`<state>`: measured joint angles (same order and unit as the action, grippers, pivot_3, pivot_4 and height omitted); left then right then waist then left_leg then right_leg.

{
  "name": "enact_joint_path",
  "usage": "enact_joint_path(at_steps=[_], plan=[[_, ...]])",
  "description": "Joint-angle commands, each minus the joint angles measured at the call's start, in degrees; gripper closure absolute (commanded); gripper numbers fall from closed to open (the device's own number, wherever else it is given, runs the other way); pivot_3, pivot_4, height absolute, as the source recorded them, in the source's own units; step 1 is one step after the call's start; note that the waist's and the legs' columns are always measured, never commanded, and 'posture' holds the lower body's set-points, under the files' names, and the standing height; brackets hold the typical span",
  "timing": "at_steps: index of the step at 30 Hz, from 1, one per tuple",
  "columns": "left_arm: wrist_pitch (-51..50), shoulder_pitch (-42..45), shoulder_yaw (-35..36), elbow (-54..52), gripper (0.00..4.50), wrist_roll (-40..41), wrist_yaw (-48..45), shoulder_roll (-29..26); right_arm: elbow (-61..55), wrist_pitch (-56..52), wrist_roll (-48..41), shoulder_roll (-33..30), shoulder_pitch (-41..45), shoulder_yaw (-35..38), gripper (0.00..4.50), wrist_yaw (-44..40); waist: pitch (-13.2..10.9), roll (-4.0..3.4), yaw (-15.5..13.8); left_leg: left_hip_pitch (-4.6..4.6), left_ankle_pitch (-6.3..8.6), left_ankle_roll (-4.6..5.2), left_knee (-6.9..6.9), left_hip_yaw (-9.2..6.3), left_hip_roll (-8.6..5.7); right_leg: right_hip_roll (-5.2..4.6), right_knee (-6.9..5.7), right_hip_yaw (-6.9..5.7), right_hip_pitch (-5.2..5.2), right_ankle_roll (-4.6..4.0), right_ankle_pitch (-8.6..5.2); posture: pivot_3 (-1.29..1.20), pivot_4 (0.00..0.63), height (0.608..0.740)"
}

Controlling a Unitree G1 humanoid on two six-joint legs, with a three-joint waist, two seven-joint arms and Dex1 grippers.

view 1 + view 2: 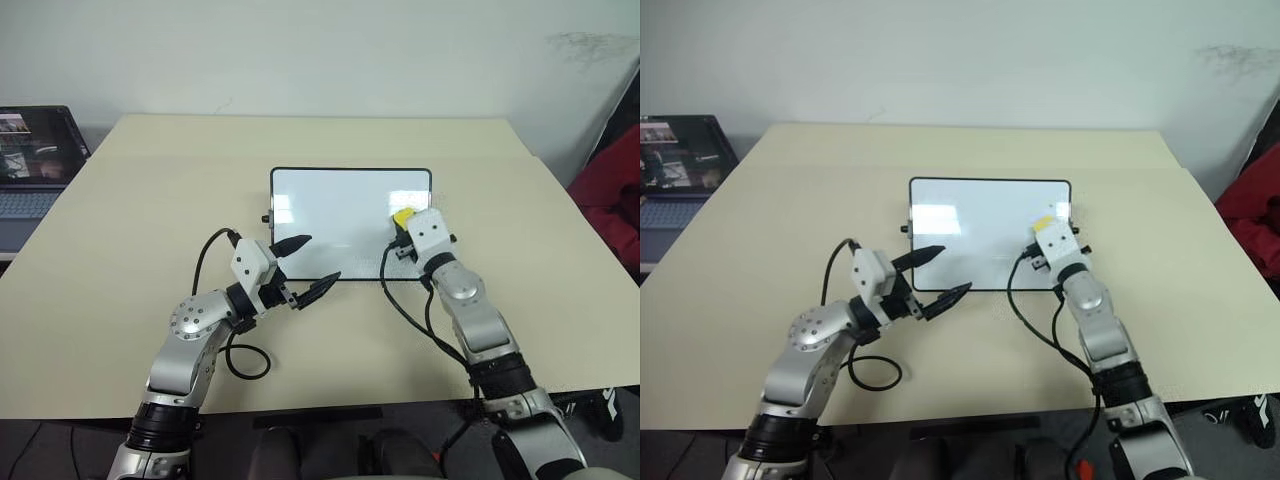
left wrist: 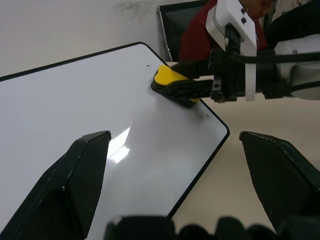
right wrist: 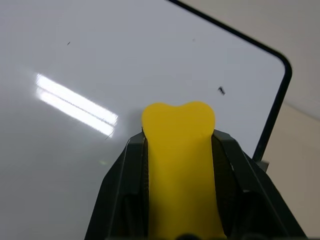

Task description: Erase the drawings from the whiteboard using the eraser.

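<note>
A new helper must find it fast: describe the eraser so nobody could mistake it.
On the beige table lies a white, black-framed whiteboard. On its right-hand part, the right gripper is shut on the eraser. It is a small yellow block with a black underside, the only bright-coloured thing on the board.

Whiteboard (image 1: 340, 215): glossy white with a thin black frame and pale streaks of reflected light; a tiny dark speck sits near one corner. Eraser (image 2: 172, 82): bright yellow above, black beneath. Right gripper (image 3: 180, 165): black fingers; white wrist housing. Left gripper (image 1: 305, 268): black fingers, white and silver arm, black cable. Table (image 1: 120, 250): plain pale beige. Wall: off-white. Cloth (image 1: 610, 195) at the right edge: dark red, possibly a garment.
</note>
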<state>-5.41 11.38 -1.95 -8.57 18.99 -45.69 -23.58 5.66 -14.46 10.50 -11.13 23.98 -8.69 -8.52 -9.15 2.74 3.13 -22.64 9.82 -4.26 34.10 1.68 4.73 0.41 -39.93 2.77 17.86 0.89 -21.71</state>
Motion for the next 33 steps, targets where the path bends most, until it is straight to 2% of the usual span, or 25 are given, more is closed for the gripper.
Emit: enact_joint_path(at_steps=[1, 14, 19, 22, 25, 28, 33], plan=[[1.69, 0.59, 0.21, -0.78, 0.00, 0.04, -0.04, 0.25, 2.66, -3.72, 1.15, -0.31, -4.37, 0.01, 3.19, 0.80, 0.00, 0.00, -0.01, -0.01, 0.00, 0.00, 0.00, 0.00, 0.00, -0.01, 0.01, -0.01, 0.01, 0.00, 0.00, 0.00, 0.150, 0.740], [2.21, 0.71, 0.20, -0.13, 0.00, 0.11, -0.26, 0.27, -2.80, 3.66, 1.93, -0.67, -13.61, -0.53, 3.19, 2.95, -0.05, -0.02, -0.02, -0.21, 0.01, 0.00, -0.16, -0.03, 0.09, -0.06, 0.50, -0.01, 0.08, 0.07, 0.03, 0.00, 0.150, 0.740], [2.15, 0.38, 0.37, -0.48, 0.00, 0.16, -0.12, 0.16, -13.15, 3.41, 1.52, 0.52, -15.39, -1.33, 3.19, 1.51, -0.17, -0.18, -0.06, -0.47, 0.02, 0.00, -0.34, 0.00, 0.07, -0.07, 0.73, -0.01, 0.29, 0.08, 0.04, 0.00, 0.150, 0.740], [2.04, 0.07, 0.53, -0.83, 0.00, 0.17, 0.05, 0.02, -26.17, -4.31, -1.01, 1.32, -13.26, -1.92, 3.19, -2.66, -0.35, -0.44, -0.16, -1.37, 0.00, -0.02, -0.35, 0.00, -0.02, 0.02, 0.73, -0.03, 0.83, 0.11, 0.09, 0.00, 0.150, 0.740], [1.91, 0.09, 0.54, -0.82, 0.00, 0.18, 0.16, 0.02, -30.58, -9.99, -1.29, 0.83, -7.30, -0.25, 3.19, -4.32, -0.43, -0.52, -0.45, -2.18, -0.05, -0.10, -0.19, 0.07, -0.07, 0.15, 0.50, -0.05, 1.65, -0.03, 0.25, 0.00, 0.150, 0.740], [1.78, 0.22, 0.35, -0.82, 0.00, 0.14, 0.22, 0.13, -26.95, -11.68, -0.42, -0.55, 0.49, 1.58, 3.19, -3.95, -0.44, -0.55, -1.03, -2.22, 0.00, -0.14, -0.24, 0.15, -0.07, 0.29, 0.71, -0.06, 1.66, -0.05, 0.26, 0.00, 0.150, 0.740], [1.63, 0.21, 0.11, -1.09, 0.00, 0.08, 0.51, 0.42, -11.56, -6.18, 0.77, -2.46, 8.71, 3.06, 3.19, -1.20, -0.46, -0.53, -1.58, -2.22, 0.07, -0.15, -0.28, 0.21, -0.10, 0.26, 0.96, -0.09, 1.54, -0.05, 0.26, 0.00, 0.150, 0.740]])
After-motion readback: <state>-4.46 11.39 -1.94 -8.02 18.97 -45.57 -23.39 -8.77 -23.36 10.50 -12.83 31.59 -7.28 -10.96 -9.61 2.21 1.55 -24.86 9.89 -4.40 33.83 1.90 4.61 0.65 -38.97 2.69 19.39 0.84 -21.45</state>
